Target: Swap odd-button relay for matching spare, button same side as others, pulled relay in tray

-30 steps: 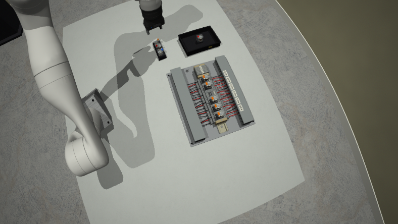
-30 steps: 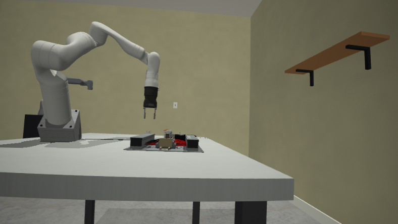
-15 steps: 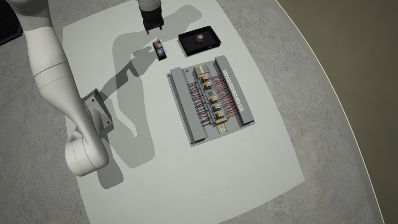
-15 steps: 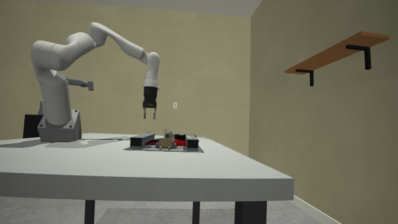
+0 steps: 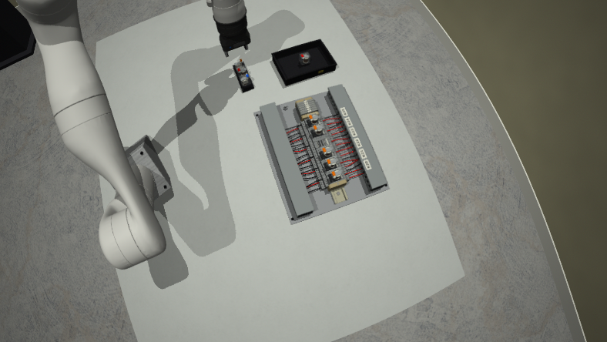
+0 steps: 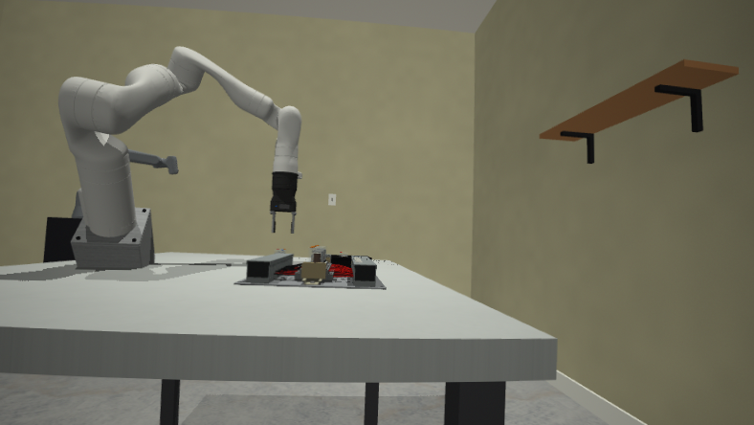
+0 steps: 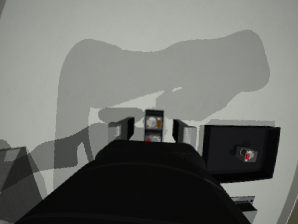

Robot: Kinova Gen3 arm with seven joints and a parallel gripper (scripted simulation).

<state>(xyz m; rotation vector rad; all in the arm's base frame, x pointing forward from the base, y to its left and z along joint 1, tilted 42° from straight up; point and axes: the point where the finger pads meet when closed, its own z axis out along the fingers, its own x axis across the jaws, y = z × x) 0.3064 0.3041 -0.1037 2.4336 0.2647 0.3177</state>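
My gripper is open and empty. It hangs above the far end of a small black spare holder. The holder carries spare relays with an orange button, a red button and a blue button. A relay with a red button lies in the black tray. On the panel the row of relays shows orange buttons. One socket in the row, between the second and third relays from the far end, is empty.
Two long grey wire ducts flank the relay row, with red and black wires between. The arm's base stands at the left on the white mat. The tray lies right of the holder.
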